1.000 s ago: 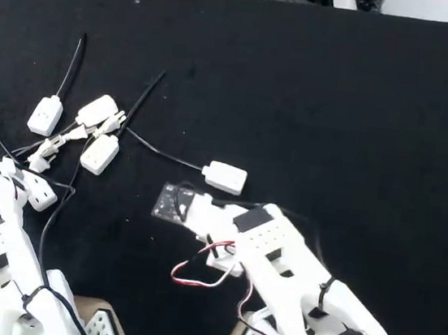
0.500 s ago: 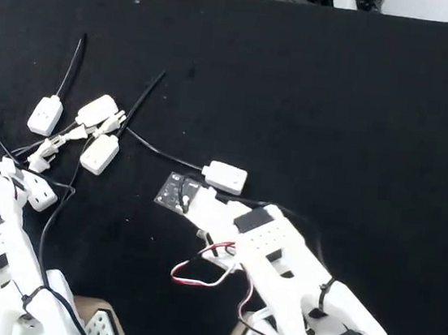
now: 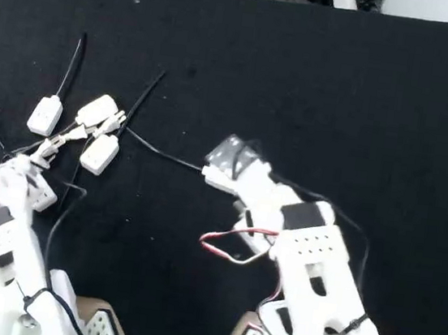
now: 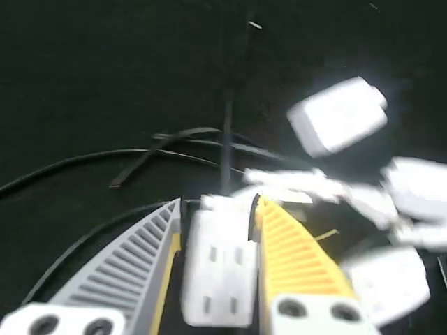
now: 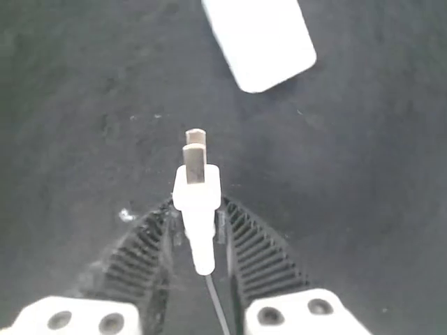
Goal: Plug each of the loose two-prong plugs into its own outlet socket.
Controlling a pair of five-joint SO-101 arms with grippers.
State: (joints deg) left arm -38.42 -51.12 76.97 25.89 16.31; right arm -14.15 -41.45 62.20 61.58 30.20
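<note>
My right tool (image 5: pixel 199 213) clamps the plug (image 5: pixel 197 183) and my left tool (image 4: pixel 216 209) clamps a slotted socket (image 4: pixel 215 272); the prongs, off-line from the loose socket (image 5: pixel 260 40) nearby, may shove it across the desk (image 3: pixel 378 113).

No legible text or labels

Fixed overhead camera over the table (image 3: pixel 340 84); two close, downward wrist cameras

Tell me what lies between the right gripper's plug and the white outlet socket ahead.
Nothing: the right wrist view shows bare black table between the plug and the outlet socket.
</note>
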